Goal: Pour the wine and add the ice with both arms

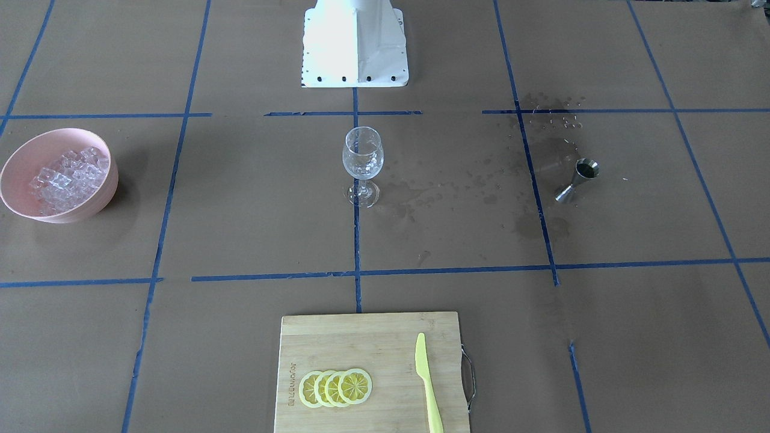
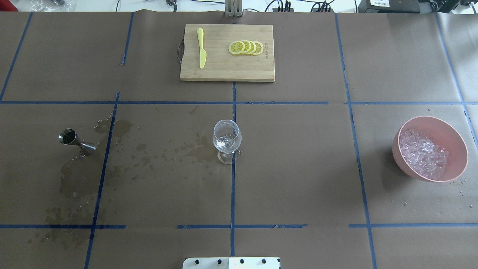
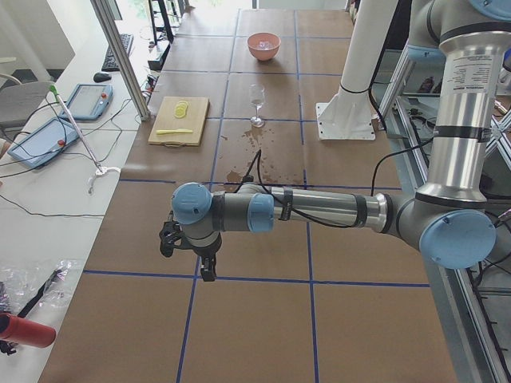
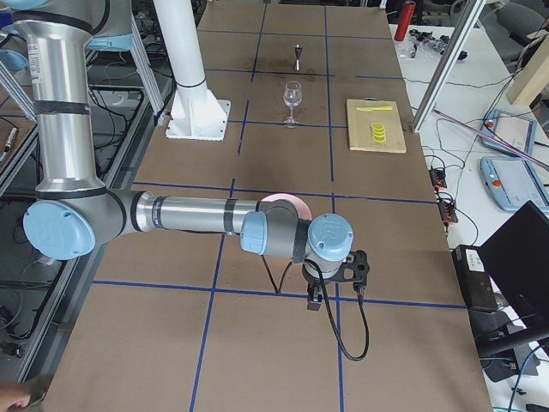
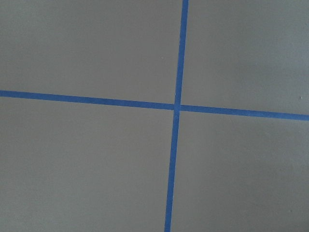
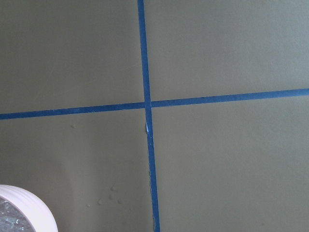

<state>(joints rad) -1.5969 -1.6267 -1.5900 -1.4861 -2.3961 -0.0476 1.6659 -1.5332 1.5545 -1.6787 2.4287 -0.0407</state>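
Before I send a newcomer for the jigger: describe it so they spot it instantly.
Start at the wine glass in the middle of the brown table. Head toward the robot's left, over the wet stains and one blue tape line. The jigger stands there alone: a small steel double cone, dark inside its top cup.

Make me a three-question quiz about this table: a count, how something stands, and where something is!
1. The lemon slices on the cutting board number: A two, B four, C six.
2. The wine glass is: A upright, B tipped over, C upside down.
3. The ice lies: A on the cutting board, B among the lemon slices, C in the pink bowl.
Answers: 1 B, four overlapping rounds show; 2 A, it stands on its foot; 3 C, clear cubes heap inside it.
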